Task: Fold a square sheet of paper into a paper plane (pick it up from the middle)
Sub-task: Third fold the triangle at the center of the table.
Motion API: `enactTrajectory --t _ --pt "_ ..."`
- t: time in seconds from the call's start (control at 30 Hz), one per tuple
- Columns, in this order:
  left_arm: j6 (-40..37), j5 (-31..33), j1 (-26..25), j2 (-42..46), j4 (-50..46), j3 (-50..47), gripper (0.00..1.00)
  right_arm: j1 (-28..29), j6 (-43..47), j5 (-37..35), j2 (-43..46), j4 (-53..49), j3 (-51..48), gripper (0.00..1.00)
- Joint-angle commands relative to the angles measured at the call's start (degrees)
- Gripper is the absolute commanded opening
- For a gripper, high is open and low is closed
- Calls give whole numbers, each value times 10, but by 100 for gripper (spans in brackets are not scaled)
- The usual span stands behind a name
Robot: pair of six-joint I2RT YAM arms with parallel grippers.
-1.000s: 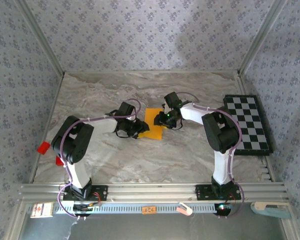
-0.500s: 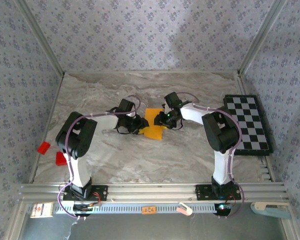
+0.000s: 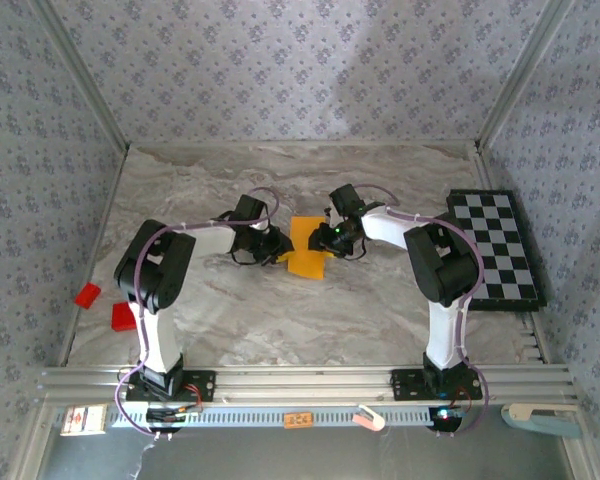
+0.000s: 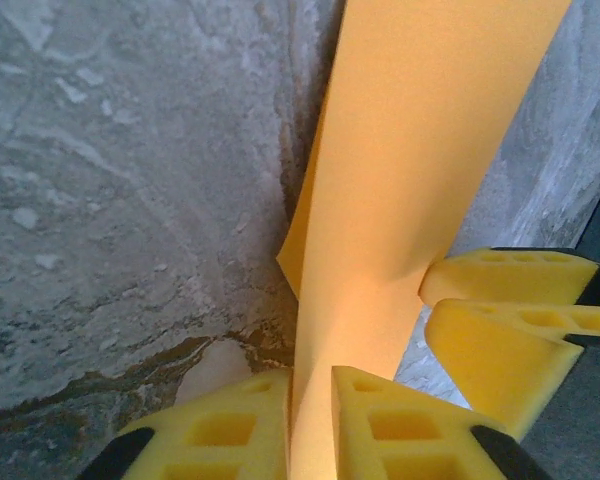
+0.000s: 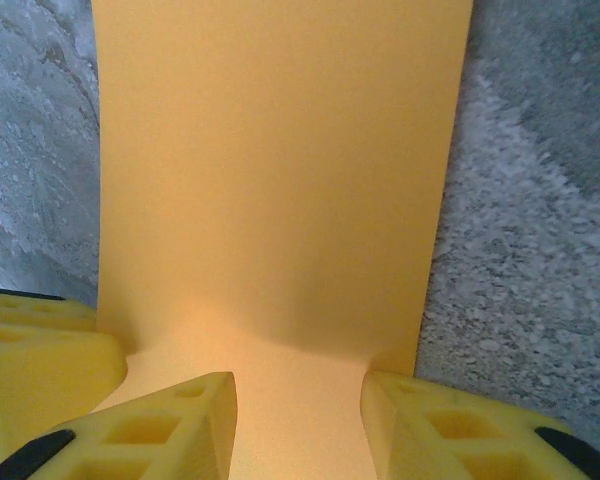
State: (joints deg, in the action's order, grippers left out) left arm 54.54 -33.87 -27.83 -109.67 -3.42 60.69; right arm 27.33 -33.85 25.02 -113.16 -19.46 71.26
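The left gripper (image 4: 310,390) is closing on the square sheet of paper (image 4: 410,170), which runs lengthwise straight ahead; the right gripper (image 5: 300,395), just beside, stands parted.

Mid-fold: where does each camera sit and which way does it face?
Top external: above and behind the arm bases, looking down over the table; both arms show, left gripper and right gripper meeting at the square sheet of paper.
Left wrist: on the left arm, looking along its fingers, closing on the sheet's edge.
Right wrist: on the right arm, facing across the sheet, which passes between its fingers.
Shared: both wrist views show the sheet and the other gripper's yellow fingers.
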Motion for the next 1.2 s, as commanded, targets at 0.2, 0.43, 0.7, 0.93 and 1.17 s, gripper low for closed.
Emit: enactTrajectory --t 0.2,0.43,0.7,0.93,1.17 --pt "-10 -4 2 -1 -17 18 3 -10 14 -27 15 -6 -15 45" --pt "14 25 17 45 -29 -9 0 -5 138 -52 84 13 -2 56" --pt "66 49 30 106 -35 -46 0 38 250 -111 155 108 -54 76" --pt "97 56 31 125 -40 -51 0 101 362 -136 180 165 -100 78" --pt "98 52 30 120 -57 -36 0 159 409 -139 166 196 -132 77"
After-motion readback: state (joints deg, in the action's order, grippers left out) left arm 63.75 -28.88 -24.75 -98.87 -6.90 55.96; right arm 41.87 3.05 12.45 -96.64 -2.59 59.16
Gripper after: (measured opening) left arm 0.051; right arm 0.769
